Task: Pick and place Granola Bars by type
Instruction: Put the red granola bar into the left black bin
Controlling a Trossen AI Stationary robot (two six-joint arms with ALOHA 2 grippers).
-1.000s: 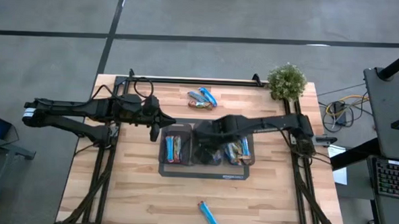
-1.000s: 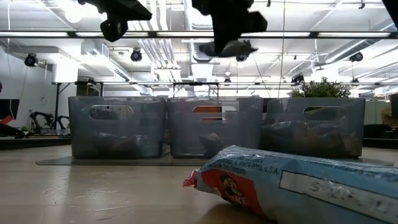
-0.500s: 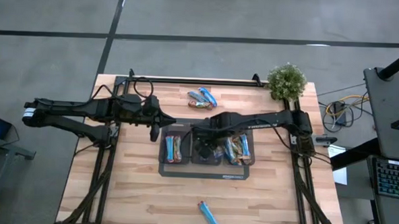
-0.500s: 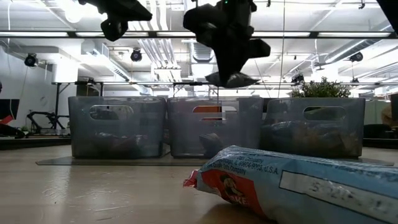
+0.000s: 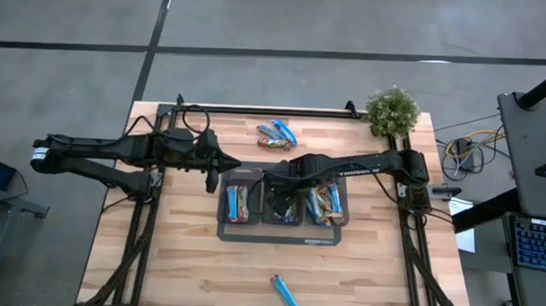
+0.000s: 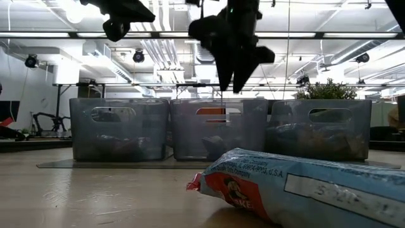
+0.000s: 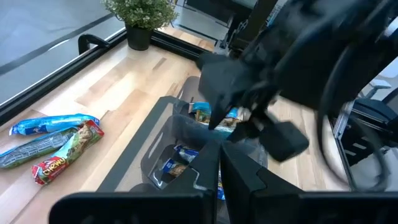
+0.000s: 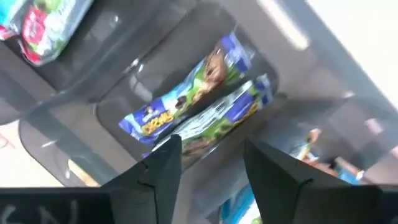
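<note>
Three clear bins stand side by side on a dark tray [image 5: 280, 234] mid-table. My right gripper [image 5: 283, 198] [image 6: 231, 88] hangs open, pointing down, just above the middle bin [image 6: 218, 126], with nothing between its fingers. Below it in that bin lie two dark blue granola bars [image 8: 186, 106], flat on the bin's floor. The left bin [image 5: 238, 202] and the right bin [image 5: 326, 203] also hold bars. Loose bars lie at the table's far side [image 5: 276, 133], and one light blue bar [image 5: 285, 294] [image 6: 297, 187] lies near the front edge. My left gripper [image 5: 214, 180] [image 7: 219, 168] waits shut, left of the bins.
A potted plant [image 5: 391, 110] stands at the far right corner. A black rail [image 5: 266, 109] runs along the far edge. The bins' walls [image 6: 119, 126] rise around the bars. Bare wood lies to either side of the tray and in front of it.
My right gripper has come down toward the middle bin, shifting a little toward the table's left. It held a bar until half a second ago, then opened and let go. The bar no longer hangs from the fingers.
</note>
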